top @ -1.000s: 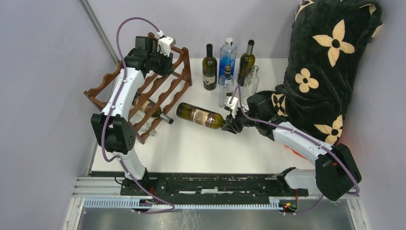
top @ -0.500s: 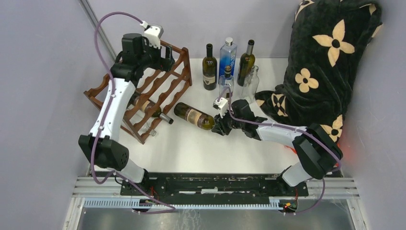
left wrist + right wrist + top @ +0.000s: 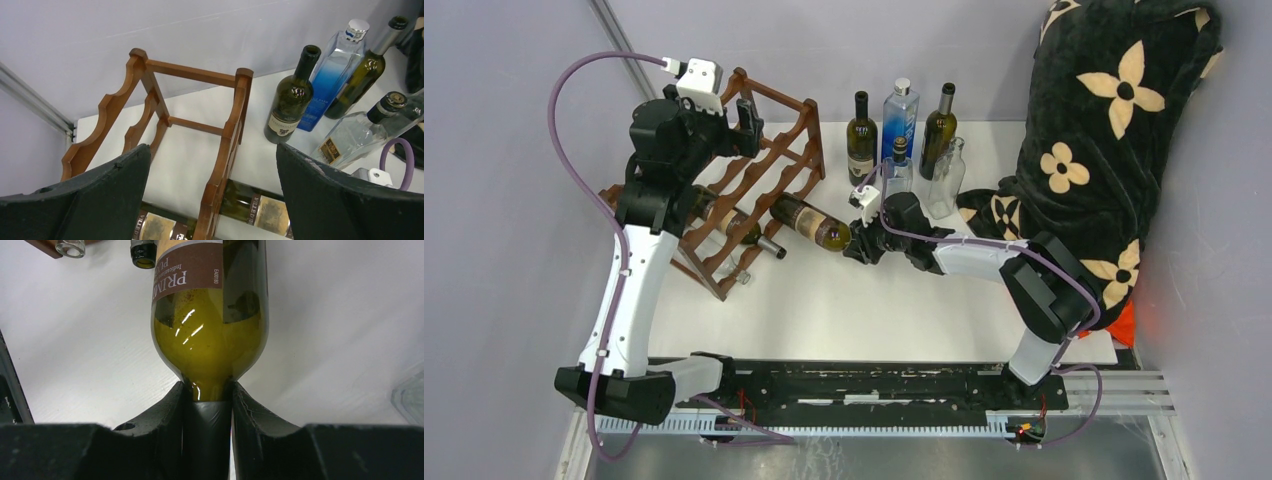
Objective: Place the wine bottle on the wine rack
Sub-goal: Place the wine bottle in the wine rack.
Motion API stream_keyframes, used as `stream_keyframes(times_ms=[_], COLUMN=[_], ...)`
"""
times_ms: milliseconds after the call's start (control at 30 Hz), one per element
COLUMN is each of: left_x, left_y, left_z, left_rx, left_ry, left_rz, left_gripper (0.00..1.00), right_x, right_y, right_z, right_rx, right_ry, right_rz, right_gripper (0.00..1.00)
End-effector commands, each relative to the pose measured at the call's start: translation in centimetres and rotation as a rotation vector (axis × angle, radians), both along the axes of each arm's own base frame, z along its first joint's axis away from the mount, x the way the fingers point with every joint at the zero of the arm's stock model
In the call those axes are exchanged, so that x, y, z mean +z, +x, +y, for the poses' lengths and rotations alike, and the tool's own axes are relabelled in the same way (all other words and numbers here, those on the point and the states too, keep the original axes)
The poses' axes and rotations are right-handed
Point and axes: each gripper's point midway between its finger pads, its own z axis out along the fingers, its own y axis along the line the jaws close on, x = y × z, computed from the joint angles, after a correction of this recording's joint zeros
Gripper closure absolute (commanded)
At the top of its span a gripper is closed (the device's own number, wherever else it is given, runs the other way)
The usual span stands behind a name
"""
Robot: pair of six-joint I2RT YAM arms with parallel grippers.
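Observation:
The wine bottle (image 3: 809, 222) is dark green with a brown label and lies on its side. Its base is against the right side of the wine rack (image 3: 774, 165). My right gripper (image 3: 856, 243) is shut on the bottle's foil-covered neck. In the right wrist view the bottle (image 3: 210, 315) runs away from that gripper (image 3: 207, 390). My left gripper (image 3: 746, 118) hangs open above the rack's far end. In the left wrist view it (image 3: 212, 147) holds nothing, with the rack (image 3: 227, 130) and the bottle (image 3: 262, 212) below it.
Another bottle (image 3: 736, 228) lies in the rack's lower row, and a clear bottle neck (image 3: 740, 276) pokes out near the rack's front corner. Several bottles stand at the back, among them a dark green one (image 3: 861, 140) and a blue one (image 3: 900, 115). A black flowered blanket (image 3: 1104, 130) fills the right side.
My left gripper has opened and risen higher above the rack's top end. My right gripper has carried the bottle left, bringing its base up to the rack.

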Motion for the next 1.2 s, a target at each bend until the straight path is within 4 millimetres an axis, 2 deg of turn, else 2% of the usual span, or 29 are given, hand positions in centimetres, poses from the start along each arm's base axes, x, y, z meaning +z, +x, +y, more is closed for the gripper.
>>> stream_keyframes(times_ms=[0, 167, 333, 567, 700, 1000, 1167], left_x=[0.6, -0.4, -1.4, -2.4, -2.2, -3.9, -4.2], left_y=[-0.9, -1.4, -1.7, -2.0, -2.1, -1.3, -1.4], left_z=[0.7, 1.1, 1.7, 2.9, 3.3, 2.8, 3.1], left_rx=[0.029, 0.028, 0.055, 0.122, 0.158, 0.15, 0.168], left_ry=[0.009, 0.055, 0.079, 0.082, 0.04, 0.009, 0.014], left_rz=[-0.033, -0.006, 0.006, -0.002, -0.024, 0.035, 0.046], left_gripper=[0.0, 0.0, 0.0, 0.0, 0.0, 0.0, 0.0], right_x=[6.8, 6.4, 6.5, 6.0, 5.9, 6.7, 7.2], right_y=[2.6, 3.0, 4.3, 5.8, 6.7, 10.2, 11.8], right_z=[3.8, 5.0, 6.3, 9.2, 10.7, 14.5, 16.4], right_rx=[0.029, 0.058, 0.077, 0.16, 0.2, 0.181, 0.166], right_ry=[0.193, 0.209, 0.213, 0.197, 0.198, 0.286, 0.314], right_rz=[-0.152, -0.165, -0.226, -0.287, -0.308, -0.294, -0.301], right_gripper=[1.0, 1.0, 1.0, 1.0, 1.0, 1.0, 1.0])
